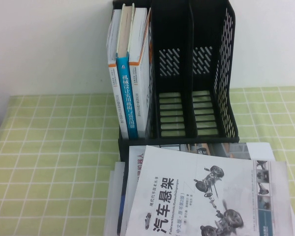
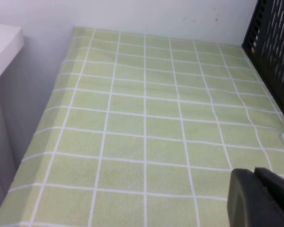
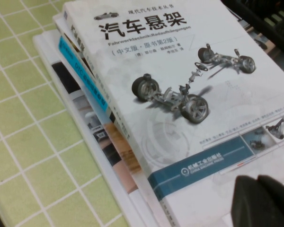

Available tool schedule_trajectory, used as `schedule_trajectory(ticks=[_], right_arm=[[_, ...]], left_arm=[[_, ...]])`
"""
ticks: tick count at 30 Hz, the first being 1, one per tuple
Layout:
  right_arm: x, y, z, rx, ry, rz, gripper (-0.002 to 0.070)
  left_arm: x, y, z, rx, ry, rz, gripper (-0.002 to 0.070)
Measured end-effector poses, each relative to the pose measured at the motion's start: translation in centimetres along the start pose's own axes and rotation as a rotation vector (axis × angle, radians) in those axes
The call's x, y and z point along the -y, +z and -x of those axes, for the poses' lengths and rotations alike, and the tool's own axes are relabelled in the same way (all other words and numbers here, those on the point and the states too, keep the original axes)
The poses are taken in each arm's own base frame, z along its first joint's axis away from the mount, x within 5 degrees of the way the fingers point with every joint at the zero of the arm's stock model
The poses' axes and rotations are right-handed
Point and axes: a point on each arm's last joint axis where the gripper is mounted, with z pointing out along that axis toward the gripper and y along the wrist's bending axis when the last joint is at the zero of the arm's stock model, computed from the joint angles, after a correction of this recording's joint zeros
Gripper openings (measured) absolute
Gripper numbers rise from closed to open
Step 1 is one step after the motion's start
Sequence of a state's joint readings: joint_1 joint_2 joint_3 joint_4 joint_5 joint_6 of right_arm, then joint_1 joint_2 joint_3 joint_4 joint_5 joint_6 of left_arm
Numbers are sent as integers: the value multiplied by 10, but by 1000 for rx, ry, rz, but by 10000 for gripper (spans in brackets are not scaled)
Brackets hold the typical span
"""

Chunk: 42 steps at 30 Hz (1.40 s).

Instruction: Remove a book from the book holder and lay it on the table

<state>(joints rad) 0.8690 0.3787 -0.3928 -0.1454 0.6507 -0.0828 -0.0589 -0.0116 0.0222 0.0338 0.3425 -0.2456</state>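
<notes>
The book point(image 1: 196, 196), white with a big black title and grey chassis drawings, lies flat on top of a pile on the green checked table point(image 1: 54, 162), in front of the black book holder point(image 1: 206, 64). The right wrist view shows the book point(image 3: 180, 85) close up. There my right gripper point(image 3: 258, 178) is shut and empty, over the cover's corner near the blue publisher band. In the left wrist view my left gripper point(image 2: 254, 170) is shut and empty above bare cloth point(image 2: 146, 123), with the holder's slotted side point(image 2: 274, 42) beyond it. Neither gripper shows in the high view.
The holder's left compartment holds a blue-spined book point(image 1: 125, 93) between two white ones; its other two compartments are empty. Under the book lie a blue-edged book point(image 3: 80, 71) and other white printed matter point(image 1: 137, 157). Open cloth lies left of the pile, and a white wall stands behind.
</notes>
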Motion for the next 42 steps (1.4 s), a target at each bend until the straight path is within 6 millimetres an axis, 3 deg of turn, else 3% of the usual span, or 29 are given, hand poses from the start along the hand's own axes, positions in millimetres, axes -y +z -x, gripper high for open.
schedule_trajectory(ticks=[4,8,16,21,25,28,42], right_arm=[[0,-1,0,3,6,-5,-1],[5,-7,-3,24,135,-72,-2],[18,-32,-19,125,338,-466,-2],[17,-17,-50,201,320,-647,-2],[13,12,-81,220,303,-656,-2],[10,22,-95,153,325,-638,-2],[11,22,-101,122,406,-666,-2]], left_arm=[[0,0,0,0,-2,-1,-3],[0,0,0,0,-2,-1,-3],[0,0,0,0,-2,2,-3],[0,0,0,0,-2,2,-3],[0,0,0,0,-4,1,-3],[0,0,0,0,-4,1,-3],[0,0,0,1,-3,5,-3]])
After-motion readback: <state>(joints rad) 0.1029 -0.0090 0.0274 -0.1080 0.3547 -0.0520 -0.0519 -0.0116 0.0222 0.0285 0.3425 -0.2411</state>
